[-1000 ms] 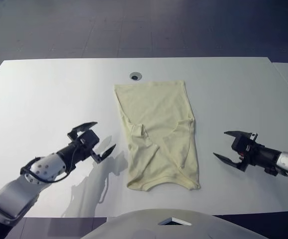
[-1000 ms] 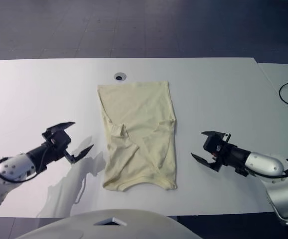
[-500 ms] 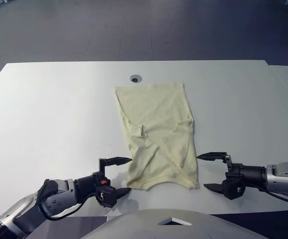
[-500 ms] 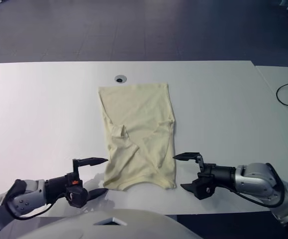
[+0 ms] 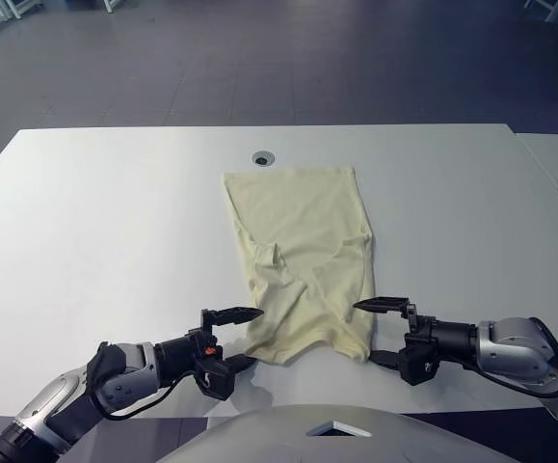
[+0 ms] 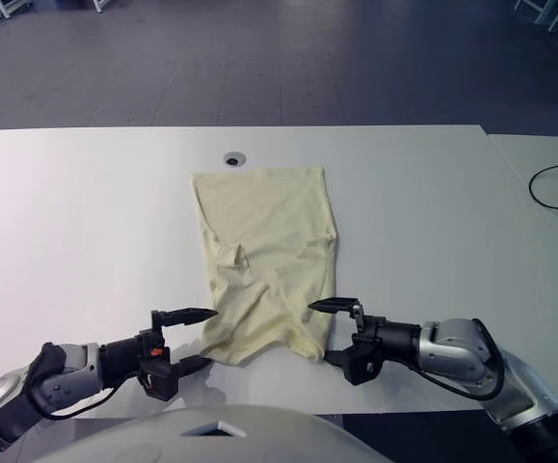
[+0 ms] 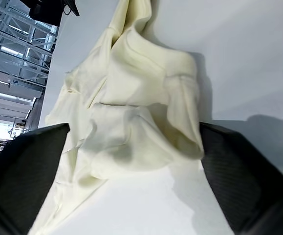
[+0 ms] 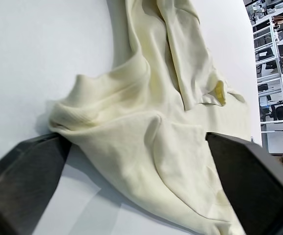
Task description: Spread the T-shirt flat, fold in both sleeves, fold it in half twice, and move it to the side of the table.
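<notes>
The left gripper (image 5: 256, 335) and right gripper (image 5: 363, 330) are spread wide by the near corners of the T-shirt (image 5: 303, 251) (sleeves folded in).

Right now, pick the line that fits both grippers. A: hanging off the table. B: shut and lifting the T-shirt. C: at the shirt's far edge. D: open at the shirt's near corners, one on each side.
D: the left gripper and right gripper stand open, each with a near corner of the T-shirt between its fingers, and the shirt lies on the table.

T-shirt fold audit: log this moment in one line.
T-shirt: sleeves folded in | left end effector: open, near-left corner | right end effector: open, near-right corner
</notes>
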